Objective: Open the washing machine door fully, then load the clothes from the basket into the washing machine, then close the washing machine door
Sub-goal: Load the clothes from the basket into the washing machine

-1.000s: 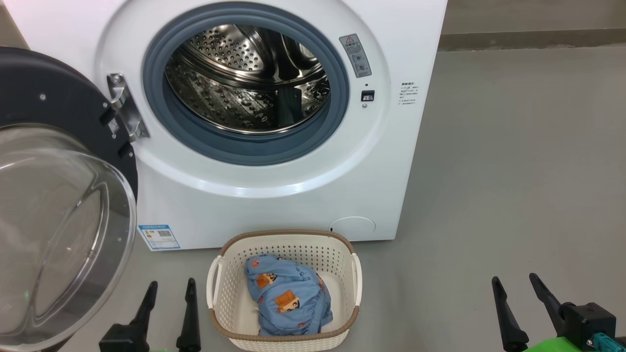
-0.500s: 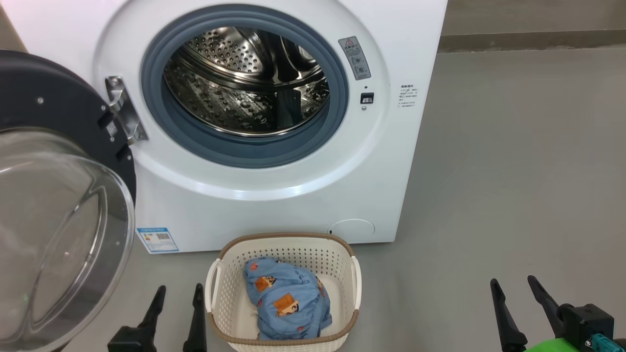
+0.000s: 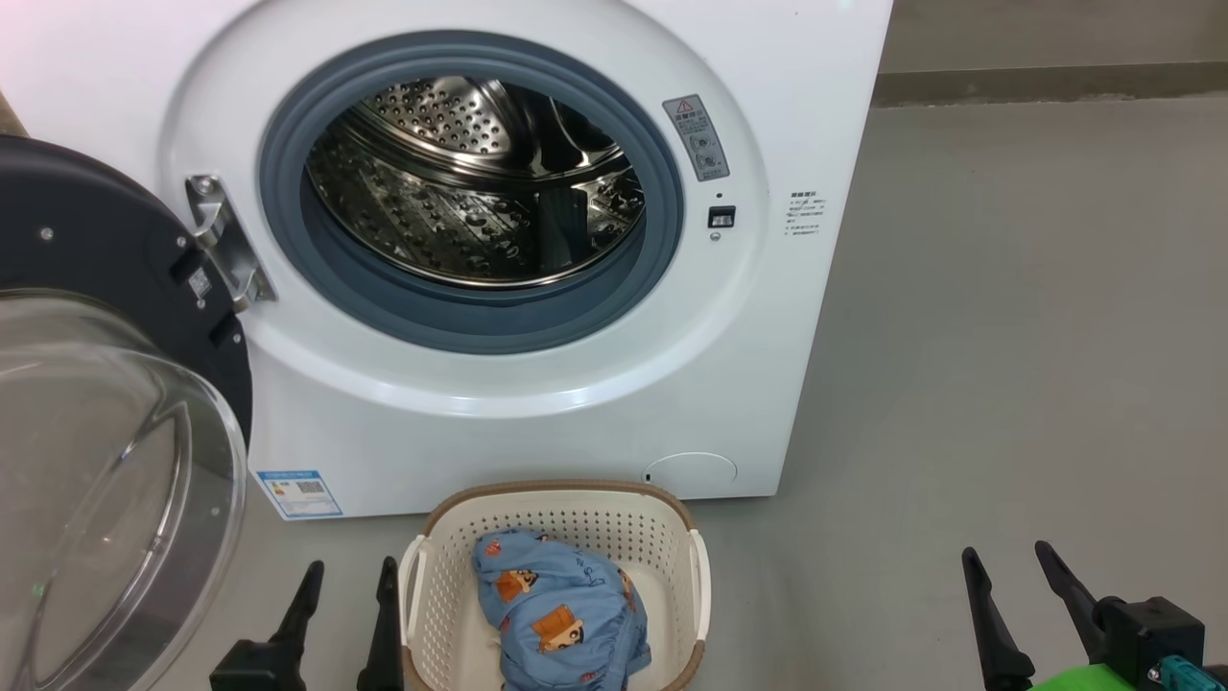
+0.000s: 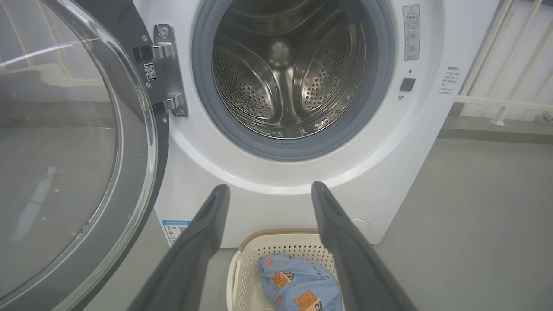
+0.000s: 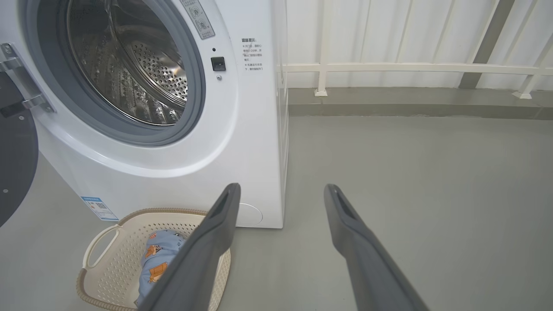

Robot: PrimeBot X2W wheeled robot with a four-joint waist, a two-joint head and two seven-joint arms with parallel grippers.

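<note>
The white washing machine (image 3: 537,422) stands ahead with its steel drum (image 3: 470,182) bare inside the grey-blue seal. Its black washing machine door (image 3: 96,250) with the clear glass porthole (image 3: 96,499) hangs swung wide to the left on its hinge (image 4: 166,69). On the floor before the machine sits the cream basket (image 3: 561,504), holding the light blue clothes (image 3: 561,614) with orange cartoon prints. My left gripper (image 3: 350,571) is open, low, just left of the basket. My right gripper (image 3: 1007,557) is open over bare floor, far right of the basket.
Grey floor (image 3: 1007,336) spreads to the right of the machine. A white railing (image 5: 410,67) and a low kerb run along the wall behind. A blue label (image 3: 297,492) marks the machine's lower left corner.
The head view has shifted, so machine and basket sit lower in the picture. The left gripper has moved right, closer to the basket's left side. The right gripper has held its place.
</note>
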